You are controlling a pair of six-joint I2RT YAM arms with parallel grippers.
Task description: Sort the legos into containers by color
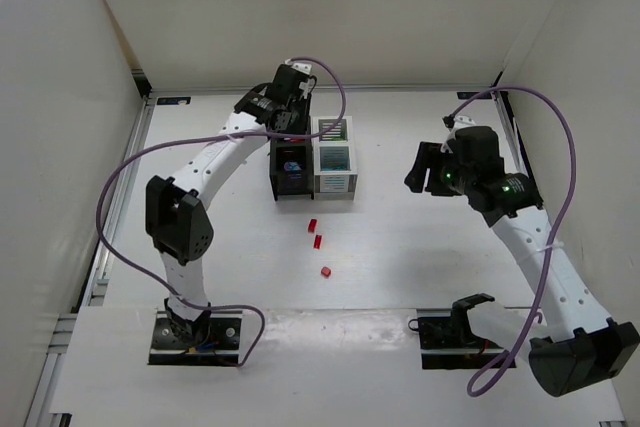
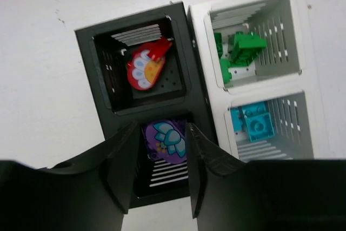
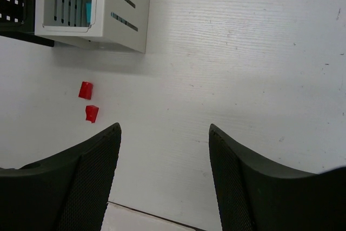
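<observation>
3 red bricks (image 1: 318, 241), small blocky plastic, lie loose on the table (image 1: 400, 247) in a rough near-far line, just short of the bins. Right gripper (image 3: 164, 131) is spread wide and empty. Black bin (image 2: 86, 52) and white bin (image 2: 201, 36) touch: slatted, openings up, long axes near-far. Left gripper (image 2: 162, 128) hovers clear of a purple piece (image 2: 165, 144) in the black bin; it's not gripping.
</observation>
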